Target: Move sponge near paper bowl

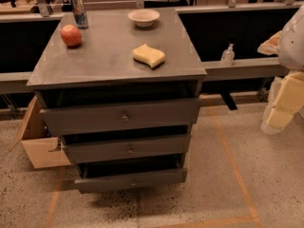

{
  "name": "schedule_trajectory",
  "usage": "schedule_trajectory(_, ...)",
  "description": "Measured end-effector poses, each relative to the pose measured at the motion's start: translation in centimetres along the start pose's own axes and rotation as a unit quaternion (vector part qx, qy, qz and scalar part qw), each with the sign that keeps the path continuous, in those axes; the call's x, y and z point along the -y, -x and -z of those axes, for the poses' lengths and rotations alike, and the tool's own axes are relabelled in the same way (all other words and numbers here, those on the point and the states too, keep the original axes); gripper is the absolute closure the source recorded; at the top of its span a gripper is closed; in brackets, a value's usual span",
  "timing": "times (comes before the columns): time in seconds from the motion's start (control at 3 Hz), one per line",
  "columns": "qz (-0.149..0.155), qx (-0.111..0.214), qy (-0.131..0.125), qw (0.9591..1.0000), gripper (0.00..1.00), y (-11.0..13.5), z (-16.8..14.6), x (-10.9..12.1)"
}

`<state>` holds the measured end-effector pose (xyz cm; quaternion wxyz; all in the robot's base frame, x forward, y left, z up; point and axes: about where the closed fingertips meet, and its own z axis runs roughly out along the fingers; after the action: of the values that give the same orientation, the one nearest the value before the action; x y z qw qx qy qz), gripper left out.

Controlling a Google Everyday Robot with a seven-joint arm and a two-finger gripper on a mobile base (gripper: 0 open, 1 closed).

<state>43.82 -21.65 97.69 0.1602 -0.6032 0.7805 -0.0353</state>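
Note:
The pale yellow sponge (148,55) with wavy edges lies on the grey cabinet top (104,56), towards its front right. The off-white paper bowl (143,17) stands upright at the back of the same top, well behind the sponge and apart from it. My gripper (284,103) is at the far right edge of the view, off to the right of the cabinet and higher than its top, far from both the sponge and the bowl. It holds nothing that I can see.
A red apple (71,35) and a drink can (79,12) stand at the back left of the top. Three drawers (124,118) stick out slightly in front. A clear bottle (228,55) sits on the right ledge. A cardboard box (38,144) lies at the lower left.

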Motion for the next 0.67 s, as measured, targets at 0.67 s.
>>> schedule_trajectory(0.67, -0.035, 0.034, -0.009, 0.9988, 0.00, -0.07, 0.09, 0.54)
